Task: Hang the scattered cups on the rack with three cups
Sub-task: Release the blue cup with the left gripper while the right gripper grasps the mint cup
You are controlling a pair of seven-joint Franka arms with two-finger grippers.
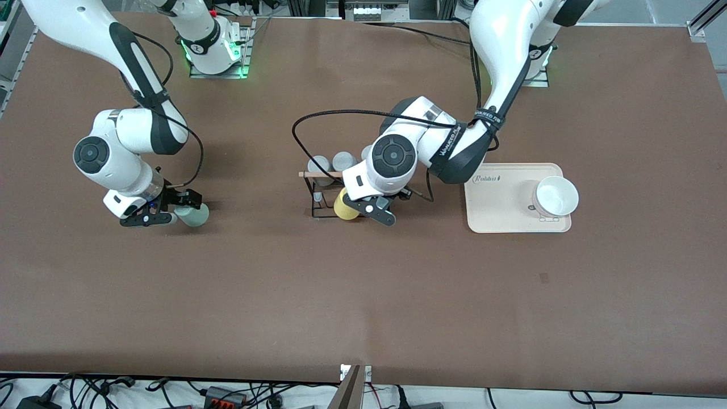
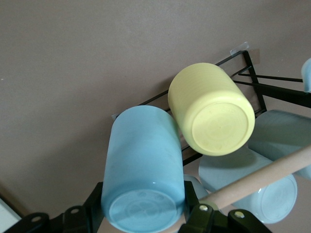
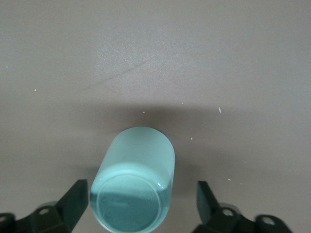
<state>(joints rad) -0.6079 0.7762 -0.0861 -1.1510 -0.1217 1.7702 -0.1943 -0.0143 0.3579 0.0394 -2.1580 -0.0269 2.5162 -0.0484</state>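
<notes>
The light blue cup is gripped between my left gripper's fingers, right beside the rack. The rack is a black wire frame with a wooden rod. On it hang a yellow cup and grey cups. In the front view my left gripper is over the rack beside the yellow cup, and the blue cup is hidden. The mint green cup stands upside down on the table. My right gripper is open around it, one finger close, the other apart.
A beige tray with a white bowl lies toward the left arm's end of the table, beside the rack. Three grey cups show at the rack's top, farther from the front camera than the yellow cup.
</notes>
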